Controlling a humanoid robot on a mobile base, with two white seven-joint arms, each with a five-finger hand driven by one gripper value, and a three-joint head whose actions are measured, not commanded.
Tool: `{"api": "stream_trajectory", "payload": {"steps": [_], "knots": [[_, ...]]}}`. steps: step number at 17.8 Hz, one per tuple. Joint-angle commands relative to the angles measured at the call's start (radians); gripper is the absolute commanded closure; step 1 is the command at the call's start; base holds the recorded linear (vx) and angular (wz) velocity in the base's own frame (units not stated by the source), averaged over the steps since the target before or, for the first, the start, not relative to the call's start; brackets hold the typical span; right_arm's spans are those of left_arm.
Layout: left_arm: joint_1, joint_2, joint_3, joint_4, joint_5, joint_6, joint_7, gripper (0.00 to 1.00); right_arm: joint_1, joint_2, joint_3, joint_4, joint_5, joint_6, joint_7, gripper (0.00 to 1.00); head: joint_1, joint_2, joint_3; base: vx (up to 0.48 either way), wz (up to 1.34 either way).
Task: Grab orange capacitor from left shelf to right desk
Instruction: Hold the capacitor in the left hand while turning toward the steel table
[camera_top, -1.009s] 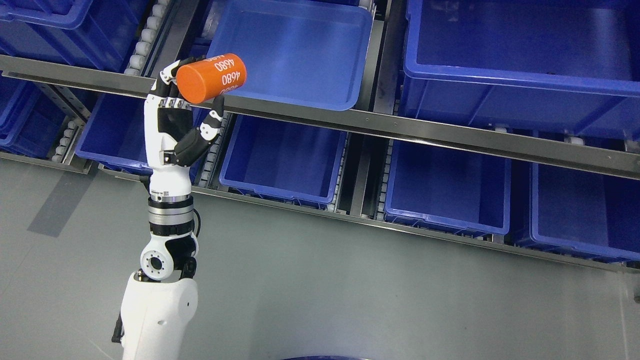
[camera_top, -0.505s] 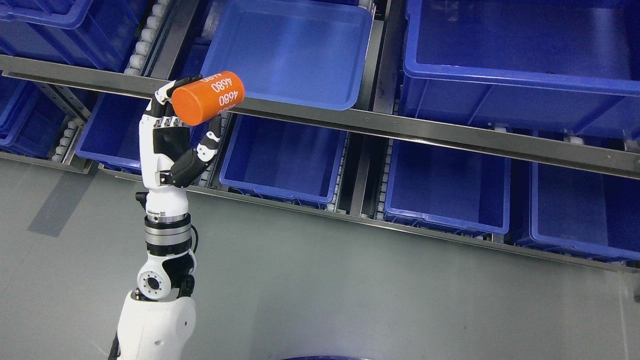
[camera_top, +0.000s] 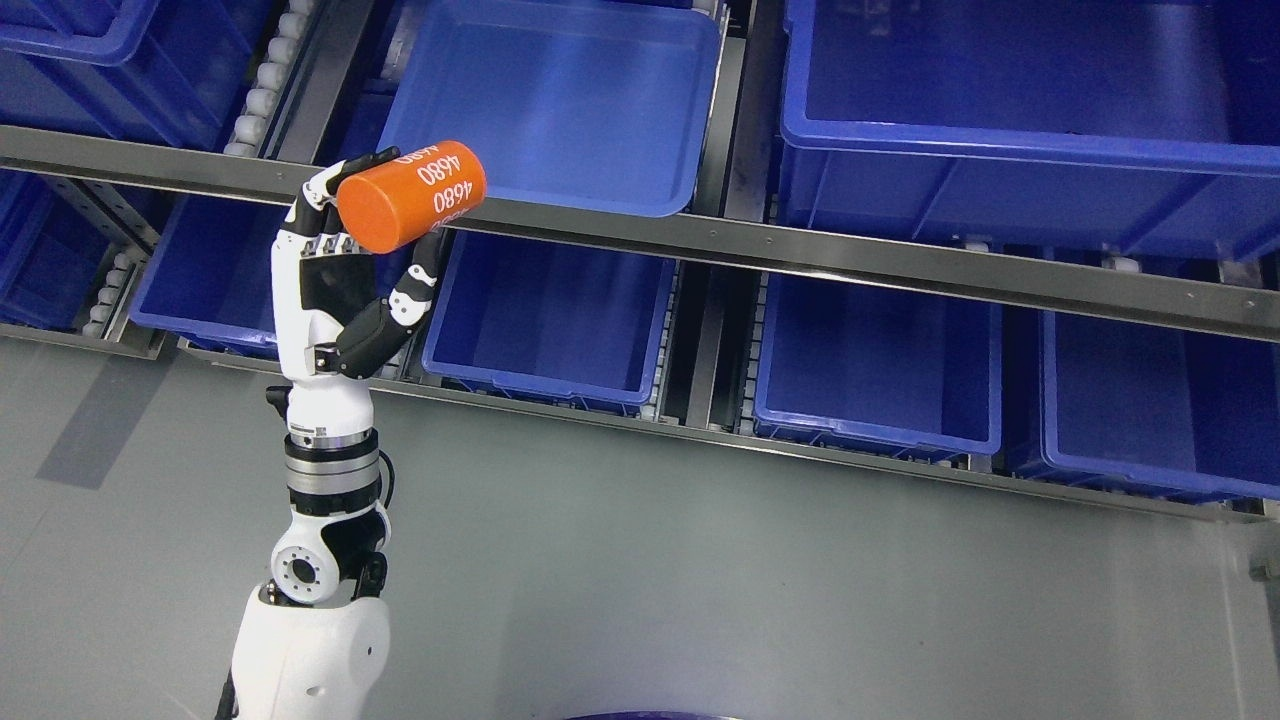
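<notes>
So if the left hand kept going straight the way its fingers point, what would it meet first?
Probably the steel shelf rail and the shallow blue bin above it; the left hand, holding the orange capacitor, overlaps them here, though depth is unclear.

Orange capacitor (camera_top: 412, 195) hides fingertips of left robot hand (camera_top: 335, 275).

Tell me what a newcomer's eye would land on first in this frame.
The orange capacitor stands out at once: a bright cylinder with white 4680 print, tilted, gripped in the left hand at upper left, in front of the metal shelf rail. Behind it, rows of blue bins fill the shelf, all apparently empty. The white arm rises from the bottom edge over grey floor.
</notes>
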Motion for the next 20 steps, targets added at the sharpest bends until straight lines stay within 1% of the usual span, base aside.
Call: {"api": "stream_trajectory", "payload": {"steps": [1, 12, 15, 18, 20], "knots": [[-0.002, 0.017, 0.002, -0.013, -0.001, 0.003, 0.001, 0.96, 0.018, -0.017, -0.012, -0.018, 0.003, 0.0, 0.001, 0.0, 0.0, 0.0, 0.0, -0.029, -0.2], [0.006, 0.017, -0.01, -0.013, 0.0, -0.02, -0.001, 0.96, 0.018, -0.017, -0.012, -0.018, 0.003, 0.0, 0.001, 0.0, 0.0, 0.0, 0.0, -0.043, -0.28], [0.016, 0.02, -0.095, -0.013, 0.0, -0.034, -0.001, 0.96, 0.018, -0.017, -0.012, -0.018, 0.003, -0.001, 0.001, 0.0, 0.0, 0.0, 0.0, -0.024, -0.56], [0.067, 0.021, -0.175, -0.027, -0.006, -0.086, -0.007, 0.96, 0.018, -0.017, -0.012, -0.018, 0.003, 0.0, 0.001, 0.0, 0.0, 0.0, 0.0, -0.023, -0.77], [0.095, 0.02, -0.197, -0.027, -0.008, -0.091, -0.053, 0.96, 0.018, -0.017, -0.012, -0.018, 0.003, 0.0, 0.001, 0.0, 0.0, 0.0, 0.0, -0.017, -0.89]]}}
